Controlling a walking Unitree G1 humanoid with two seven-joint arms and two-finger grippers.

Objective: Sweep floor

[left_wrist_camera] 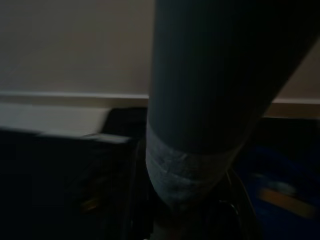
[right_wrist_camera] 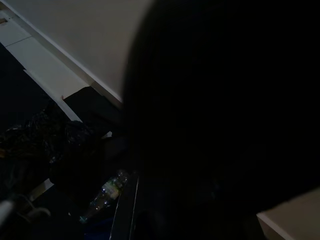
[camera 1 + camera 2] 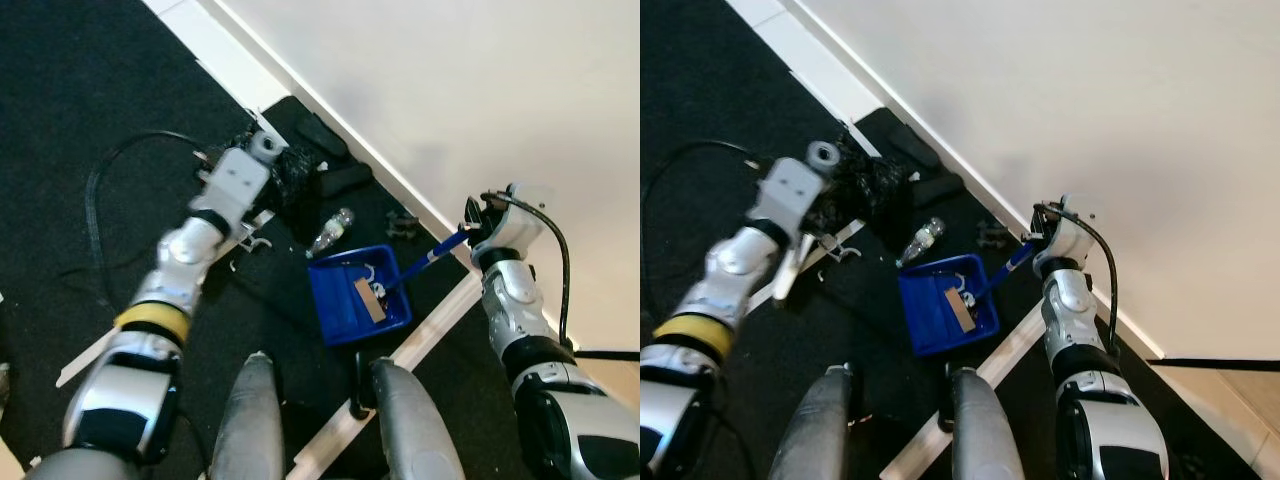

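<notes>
The right pincer [image 3: 468,222] gripped the handle of a blue dustpan [image 3: 358,293] lying on the dark floor [image 3: 60,90] by the wall; the left pincer [image 3: 268,170], grip unclear, worked a brush [image 3: 295,172] near a bottle [image 3: 330,231]; sweeping litter into the pan looked next.

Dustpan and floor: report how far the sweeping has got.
Done: the blue dustpan sits on the dark floor and already holds a brown strip and some pale scraps. In hand: the right gripper is at the dustpan's blue handle, while the left gripper is up above a crumpled black heap beside the wall. Left: a clear plastic bottle and small white bits lie outside the pan.
</notes>
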